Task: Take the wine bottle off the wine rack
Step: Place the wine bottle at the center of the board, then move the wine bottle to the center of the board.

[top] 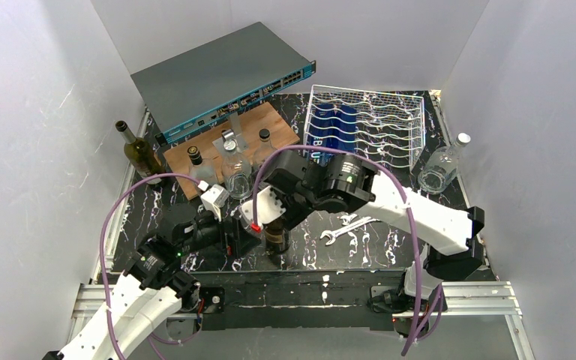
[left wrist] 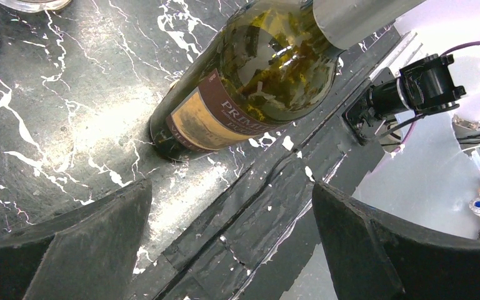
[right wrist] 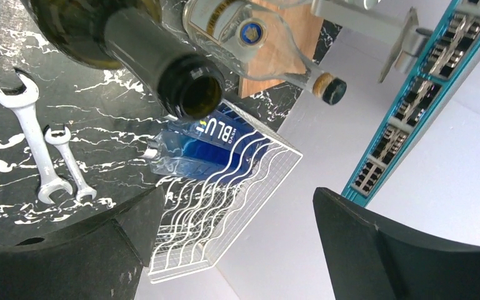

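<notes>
Right wrist view has the right gripper (right wrist: 236, 206) with its 2 fingers spread wide and nothing between them. The wine bottle (right wrist: 147, 53) stands just ahead of the fingertips, its open mouth in plain sight. It is already off the rack (top: 394, 120) and upright on the table (left wrist: 56, 119), so the task looks all but done. The left gripper (left wrist: 231, 187) is likewise spread and empty, and the bottle's base sits just ahead of its fingertips.

The main risk, as I judge it, is a knock. The bottle is tall, stands free on a narrow base, and has 2 grippers close around it. If either arm pulls back on a slant, a finger or wrist could clip the neck or shoulder and tip it. A fall toward the left gripper would take it to the table's near edge, which runs close by the base. A fall away from that gripper would send it toward the wrenches on the table.

Farther out from the right gripper, 2 wrenches (right wrist: 31, 134) lie off to 1 side. The rack lies beyond the bottle with a blue bottle (right wrist: 200, 140) in it. Low sideways moves are hemmed in, so the safest room looks to be straight back along the fingers, then upward.
</notes>
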You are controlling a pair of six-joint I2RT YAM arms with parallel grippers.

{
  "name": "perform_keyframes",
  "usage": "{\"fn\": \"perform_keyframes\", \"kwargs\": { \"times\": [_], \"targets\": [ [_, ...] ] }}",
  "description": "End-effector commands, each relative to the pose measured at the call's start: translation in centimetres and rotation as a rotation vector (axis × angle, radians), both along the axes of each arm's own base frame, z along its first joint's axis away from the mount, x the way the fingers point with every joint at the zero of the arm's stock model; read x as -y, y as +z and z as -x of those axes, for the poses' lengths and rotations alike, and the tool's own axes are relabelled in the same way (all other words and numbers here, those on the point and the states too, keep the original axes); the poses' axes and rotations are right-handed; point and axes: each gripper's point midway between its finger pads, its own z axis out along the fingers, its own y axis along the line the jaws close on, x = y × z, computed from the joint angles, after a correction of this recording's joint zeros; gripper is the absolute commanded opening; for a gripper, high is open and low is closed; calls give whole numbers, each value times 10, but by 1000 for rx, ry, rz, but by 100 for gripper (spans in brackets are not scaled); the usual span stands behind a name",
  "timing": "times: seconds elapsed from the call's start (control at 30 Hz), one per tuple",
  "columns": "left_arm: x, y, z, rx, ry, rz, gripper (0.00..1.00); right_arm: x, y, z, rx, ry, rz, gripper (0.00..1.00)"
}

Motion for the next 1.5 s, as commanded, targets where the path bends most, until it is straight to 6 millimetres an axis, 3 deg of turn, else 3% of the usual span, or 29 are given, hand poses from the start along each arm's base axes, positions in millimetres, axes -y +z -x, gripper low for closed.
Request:
{"fn": "perform_keyframes", "kwargs": {
  "times": [0.0,0.3,0.5,0.67,0.93,0.97,1.13,1.3,1.47],
  "targets": [
    [2,16,4,35,-34,16,99,15,26,-13,-3,-23,-99,98],
    [6,39,6,83,-55,70,99,52,13,-79,-136,-362,-332,98],
    [6,65,7,131,-54,105,99,93,-23,-116,-375,-689,-515,98],
    [5,89,3,173,-38,124,99,117,-41,-120,-604,-814,-649,99],
    [11,115,-14,223,-32,28,99,144,-69,-106,-877,-869,-759,98],
    [14,119,-15,234,-39,12,99,145,-77,-103,-893,-860,-768,98],
    [24,125,-27,341,-9,-137,99,131,-76,-89,-912,-762,-940,98],
    [39,119,-35,447,7,-293,99,154,-92,-103,-857,-860,-1009,99],
    [50,118,-48,479,83,-317,99,158,-111,-98,-894,-856,-1082,98]
  ]
}}
